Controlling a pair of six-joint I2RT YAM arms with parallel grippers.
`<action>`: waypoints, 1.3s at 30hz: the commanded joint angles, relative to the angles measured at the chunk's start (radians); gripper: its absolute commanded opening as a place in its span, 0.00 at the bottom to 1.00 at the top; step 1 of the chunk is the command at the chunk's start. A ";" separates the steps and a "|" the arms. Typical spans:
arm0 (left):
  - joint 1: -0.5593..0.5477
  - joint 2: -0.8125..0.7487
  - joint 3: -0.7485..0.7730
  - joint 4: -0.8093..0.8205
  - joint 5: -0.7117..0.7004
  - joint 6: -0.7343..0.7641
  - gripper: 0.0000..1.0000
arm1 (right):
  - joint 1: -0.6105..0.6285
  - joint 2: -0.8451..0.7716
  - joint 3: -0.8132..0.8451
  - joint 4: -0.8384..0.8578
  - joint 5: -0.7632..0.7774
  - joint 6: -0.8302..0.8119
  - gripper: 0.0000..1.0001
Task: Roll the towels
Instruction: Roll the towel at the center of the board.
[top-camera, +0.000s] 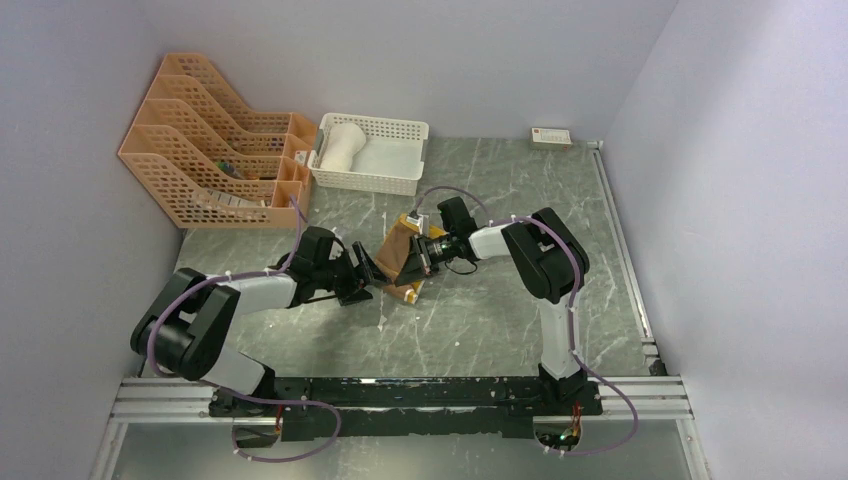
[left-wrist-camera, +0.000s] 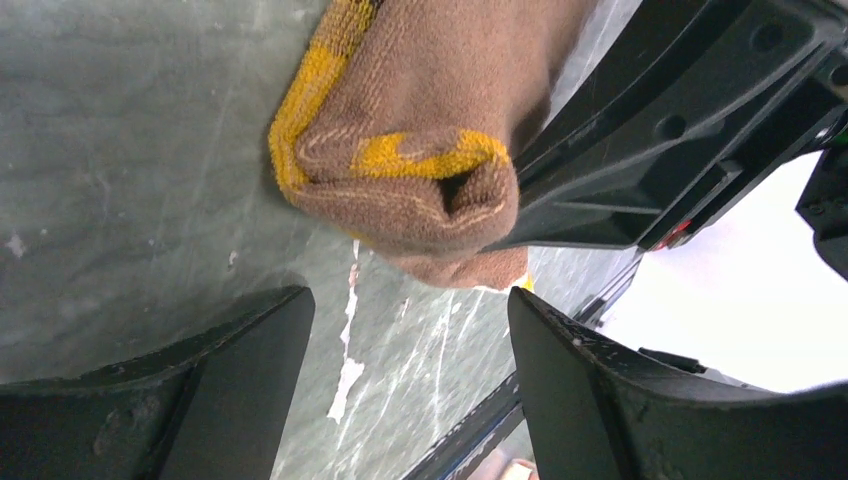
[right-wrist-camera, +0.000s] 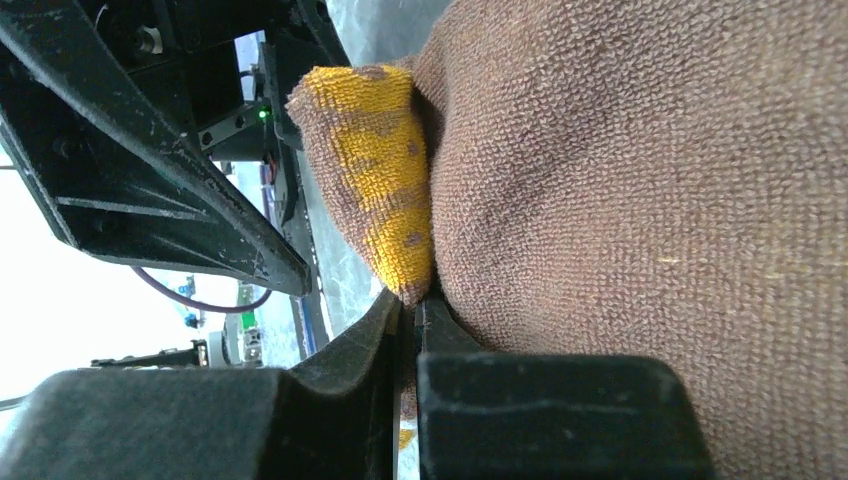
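Over marbled tabletop (top-camera: 480, 330): nubby brown towel (top-camera: 400, 255), seemingly folded.

A grey-green desk (top-camera: 480, 330) with pale marble veining and a few white scuffs fills the floor of this booth, closed in by plain lilac-white walls (top-camera: 700, 150) at the left, back and right. In the far left corner stands a row of peach-orange lattice file racks (top-camera: 205, 150), their slanted sides leaning toward the left wall. Some small things sit low in their front ends, too small to make out. Just beside the racks, on their right, sits a white plastic lattice basket (top-camera: 365, 180), near the back wall. Well apart from it, at the far right, a small flat white box (top-camera: 551, 137) lies against the back wall. Silver metal rails (top-camera: 625, 260) run along the desk's right and near edges.
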 joint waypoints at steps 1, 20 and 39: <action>-0.004 0.069 -0.049 0.110 -0.088 -0.073 0.83 | -0.005 0.006 -0.006 -0.022 -0.004 -0.031 0.01; -0.009 0.221 -0.016 0.102 -0.252 -0.022 0.58 | 0.025 -0.059 0.111 -0.325 0.308 -0.238 0.33; -0.005 0.392 0.061 0.125 -0.134 0.005 0.58 | 0.528 -0.609 -0.165 -0.318 1.336 -0.740 0.97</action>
